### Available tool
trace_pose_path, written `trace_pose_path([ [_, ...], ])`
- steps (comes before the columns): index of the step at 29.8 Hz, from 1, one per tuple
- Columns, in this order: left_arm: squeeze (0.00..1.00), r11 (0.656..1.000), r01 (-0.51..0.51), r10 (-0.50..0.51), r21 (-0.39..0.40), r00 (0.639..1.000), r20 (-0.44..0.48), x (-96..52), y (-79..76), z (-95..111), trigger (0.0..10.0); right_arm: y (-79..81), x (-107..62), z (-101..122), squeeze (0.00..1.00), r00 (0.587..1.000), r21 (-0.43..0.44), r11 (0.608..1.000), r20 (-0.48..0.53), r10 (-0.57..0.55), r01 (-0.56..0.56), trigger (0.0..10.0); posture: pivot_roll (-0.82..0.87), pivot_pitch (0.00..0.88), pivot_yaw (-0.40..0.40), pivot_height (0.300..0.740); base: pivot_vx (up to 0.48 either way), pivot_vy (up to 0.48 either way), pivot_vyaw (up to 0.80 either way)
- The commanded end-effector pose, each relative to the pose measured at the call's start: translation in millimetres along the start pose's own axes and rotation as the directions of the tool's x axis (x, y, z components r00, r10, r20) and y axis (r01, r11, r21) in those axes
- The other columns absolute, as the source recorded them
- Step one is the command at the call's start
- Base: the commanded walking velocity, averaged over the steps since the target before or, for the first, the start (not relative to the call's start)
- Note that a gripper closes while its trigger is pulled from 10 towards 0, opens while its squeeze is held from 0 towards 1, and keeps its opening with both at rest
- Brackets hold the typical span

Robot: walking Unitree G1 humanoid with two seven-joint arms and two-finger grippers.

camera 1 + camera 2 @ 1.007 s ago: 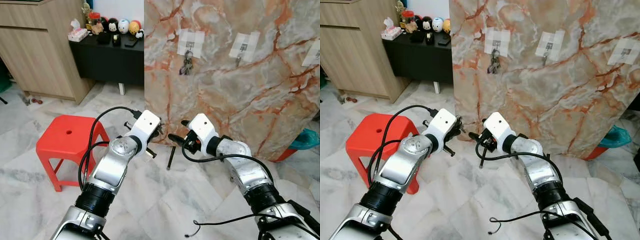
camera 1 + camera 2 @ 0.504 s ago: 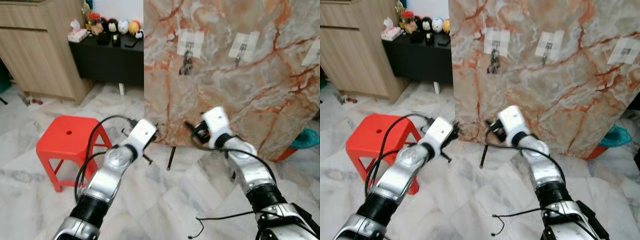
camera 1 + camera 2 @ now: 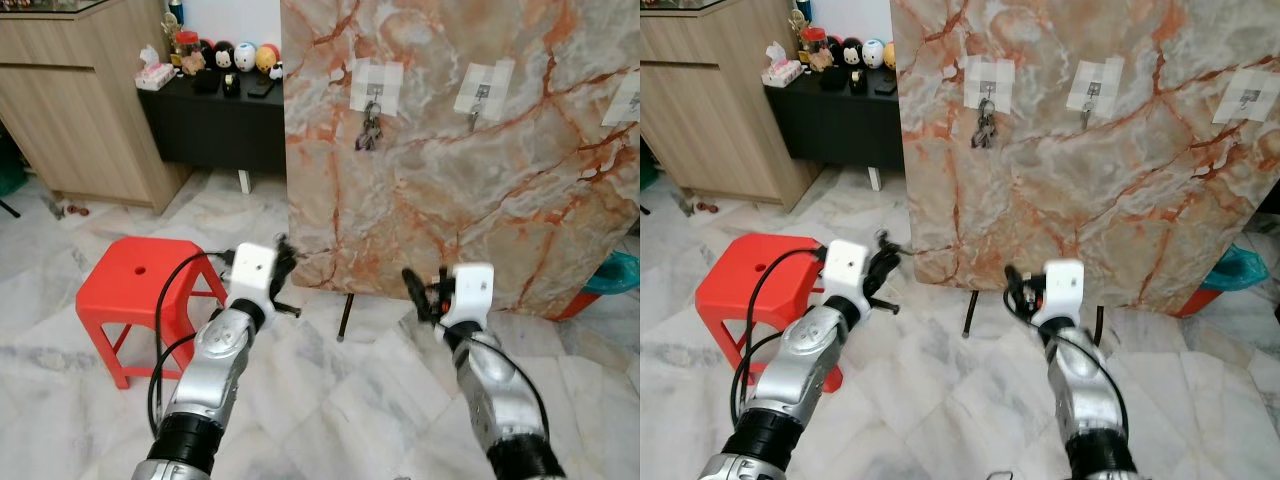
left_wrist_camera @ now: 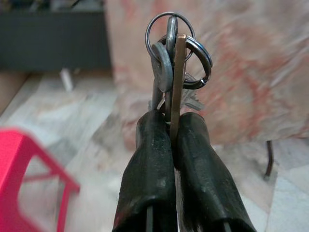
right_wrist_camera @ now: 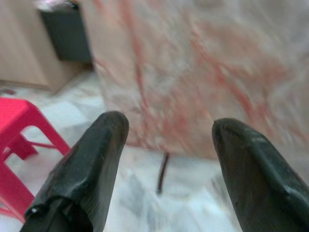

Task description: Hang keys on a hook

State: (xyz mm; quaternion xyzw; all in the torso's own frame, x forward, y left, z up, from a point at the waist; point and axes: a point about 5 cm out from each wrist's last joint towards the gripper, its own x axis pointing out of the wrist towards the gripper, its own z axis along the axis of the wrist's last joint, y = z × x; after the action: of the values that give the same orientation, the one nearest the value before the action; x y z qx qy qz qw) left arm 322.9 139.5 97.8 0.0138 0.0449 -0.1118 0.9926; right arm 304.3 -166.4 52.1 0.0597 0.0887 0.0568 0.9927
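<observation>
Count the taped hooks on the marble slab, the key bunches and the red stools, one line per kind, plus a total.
White taped metal hooks: 3
Metal key bunches: 2, one hanging, one in the left gripper
Red plastic stool: 1
Total: 6

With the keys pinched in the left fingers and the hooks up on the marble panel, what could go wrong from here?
1. The left gripper pinches the keys by their blades, edge-on; a bump against the panel could twist them loose.
2. The first hook already carries a bunch, so aiming there could crowd it; the third hook looks free.
3. The hooks sit well above both grippers, so the raise is long, and the open right gripper could snag a loose cable.
</observation>
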Motion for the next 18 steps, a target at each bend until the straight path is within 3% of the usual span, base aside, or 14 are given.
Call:
trace_pose_path([
  [1, 0.0, 0.998, -0.046, 0.047, -0.051, 0.999, 0.012, -4.0, 8.1, -4.2, 10.0, -7.1, -0.9, 5.3, 0.0, 0.997, 0.035, 0.998, 0.045, -0.063, 0.061, 10.0, -0.02, 0.0, -0.025, 0.74, 0.0, 0.0, 0.0],
  [4, 0.0, 0.99, -0.075, 0.083, -0.121, 0.995, 0.061, -10.0, 13.8, -0.1, 10.0, -3.5, -1.9, 17.3, 0.0, 0.99, 0.058, 0.996, 0.115, -0.079, 0.073, 10.0, -0.03, 0.0, -0.023, 0.74, 0.0, 0.0, 0.0],
  [12, 0.0, 0.984, -0.08, 0.095, -0.159, 0.991, 0.089, -18.4, 10.6, -7.8, 10.0, 1.2, -5.5, 35.3, 0.0, 0.967, 0.07, 0.994, 0.232, -0.104, 0.09, 10.0, -0.03, 0.0, -0.022, 0.74, 0.0, 0.0, 0.0],
  [13, 0.0, 0.989, -0.074, 0.086, -0.128, 0.992, 0.088, -21.7, 12.0, -11.4, 10.0, -8.5, -10.1, 24.8, 0.0, 0.968, 0.051, 0.99, 0.21, -0.136, 0.128, 10.0, -0.04, 0.0, -0.019, 0.74, 0.0, 0.0, 0.0],
  [15, 0.0, 0.99, -0.074, 0.084, -0.118, 0.993, 0.085, -23.1, 12.9, -13.3, 10.0, -12.6, -12.0, 20.3, 0.0, 0.969, 0.045, 0.988, 0.197, -0.152, 0.146, 10.0, -0.04, 0.0, -0.018, 0.74, 0.0, 0.0, 0.0],
  [16, 0.0, 0.992, -0.082, 0.088, -0.097, 0.994, 0.063, -28.0, 17.1, -23.0, 10.0, -22.7, -17.9, 3.7, 0.0, 0.972, 0.008, 0.982, 0.139, -0.19, 0.191, 10.0, -0.04, 0.0, -0.016, 0.74, 0.0, 0.0, 0.0],
  [18, 0.0, 0.993, -0.085, 0.09, -0.086, 0.995, 0.053, -30.6, 19.2, -27.5, 10.0, -25.8, -21.0, -2.7, 0.0, 0.972, 0.005, 0.979, 0.12, -0.203, 0.204, 10.0, -0.04, 0.0, -0.016, 0.74, 0.0, 0.0, 0.0],
])
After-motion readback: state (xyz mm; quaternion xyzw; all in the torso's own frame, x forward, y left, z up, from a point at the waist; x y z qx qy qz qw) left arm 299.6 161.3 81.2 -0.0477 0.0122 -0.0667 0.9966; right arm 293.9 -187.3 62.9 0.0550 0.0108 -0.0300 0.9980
